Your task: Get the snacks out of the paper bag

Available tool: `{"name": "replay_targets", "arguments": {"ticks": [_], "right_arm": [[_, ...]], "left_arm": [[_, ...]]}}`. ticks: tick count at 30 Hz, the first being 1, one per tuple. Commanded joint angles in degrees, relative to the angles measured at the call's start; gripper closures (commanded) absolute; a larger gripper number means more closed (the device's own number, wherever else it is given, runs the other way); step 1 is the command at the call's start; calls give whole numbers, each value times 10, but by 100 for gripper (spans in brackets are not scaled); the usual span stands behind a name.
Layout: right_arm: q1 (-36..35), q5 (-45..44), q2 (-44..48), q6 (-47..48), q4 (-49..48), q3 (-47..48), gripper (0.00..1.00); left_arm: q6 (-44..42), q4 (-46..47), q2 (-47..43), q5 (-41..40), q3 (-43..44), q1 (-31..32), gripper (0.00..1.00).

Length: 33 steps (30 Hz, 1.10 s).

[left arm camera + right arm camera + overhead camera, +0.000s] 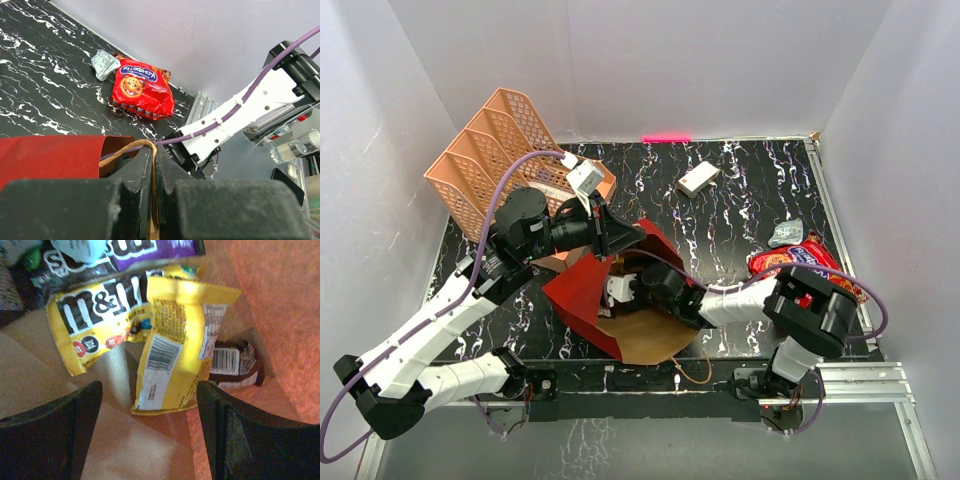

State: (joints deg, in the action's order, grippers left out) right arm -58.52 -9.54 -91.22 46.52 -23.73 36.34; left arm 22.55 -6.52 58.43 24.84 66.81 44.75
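The dark red paper bag (582,292) lies on its side, its kraft inside (60,440) showing. My left gripper (610,236) is shut on the bag's rim and cord handle (131,146), holding the mouth up; it also shows in the left wrist view (154,152). My right gripper (623,290) reaches inside the bag and is open (149,400). Between and just beyond its fingers stands a yellow packet (180,347). A yellow M&M's packet (92,325), a dark brown wrapper (234,365) and a purple one (150,247) lie deeper in. The red cookie packet (808,264) lies outside on the table, also in the left wrist view (141,90).
A small silver wrapper (785,233) lies beside the red packet. A white box (698,178) sits at the back. The peach lattice tray (490,155) stands at the back left, close behind my left arm. White walls enclose the black marbled table (740,210).
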Motion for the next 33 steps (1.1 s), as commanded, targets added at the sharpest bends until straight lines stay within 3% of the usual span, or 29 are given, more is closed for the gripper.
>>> {"name": "replay_targets", "arguments": {"ticks": [1, 9, 11, 24, 33], "right_arm": [[4, -43, -28, 6, -100, 26, 20], [9, -67, -115, -3, -188, 69, 19], [12, -71, -131, -10, -203, 78, 22], [53, -33, -130, -55, -206, 91, 63], [55, 7, -92, -64, -197, 57, 83]], "left_arm": [[0, 25, -12, 13, 34, 2, 100], [3, 25, -11, 14, 30, 2, 100], [3, 22, -13, 13, 30, 2, 100], [-4, 1, -37, -14, 20, 2, 100], [-11, -5, -39, -32, 15, 2, 100]]}}
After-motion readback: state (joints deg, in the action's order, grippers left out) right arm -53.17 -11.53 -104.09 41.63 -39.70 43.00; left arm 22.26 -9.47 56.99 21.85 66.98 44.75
